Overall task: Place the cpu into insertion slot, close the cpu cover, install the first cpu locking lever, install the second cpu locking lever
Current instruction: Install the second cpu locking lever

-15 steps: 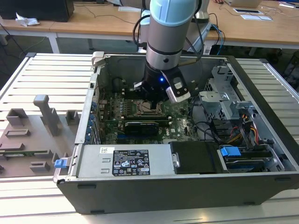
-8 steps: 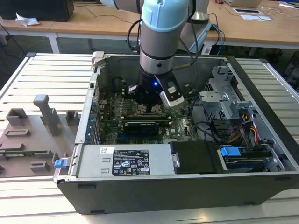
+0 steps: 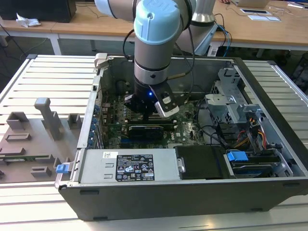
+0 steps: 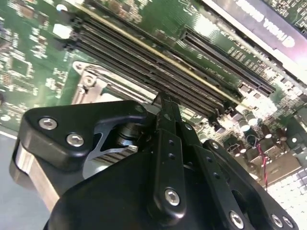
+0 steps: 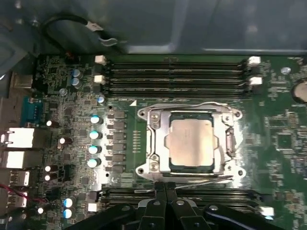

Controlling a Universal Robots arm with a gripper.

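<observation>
The gripper [image 5: 165, 188] has its two black fingers [image 5: 159, 191] pressed together, holding nothing, their tips just beside the near edge of the cpu cover [image 5: 158, 143] by a thin metal lever [image 5: 201, 181]. One cpu [image 5: 191, 143] sits in the insertion slot [image 5: 169, 115], framed by the closed cover. Four long memory slots [image 5: 177, 74] lie on the far side. In the exterior view the arm [image 3: 153, 72] reaches down into the open computer case [image 3: 269, 110]; a white label [image 3: 134, 167] there is too small to read.
</observation>
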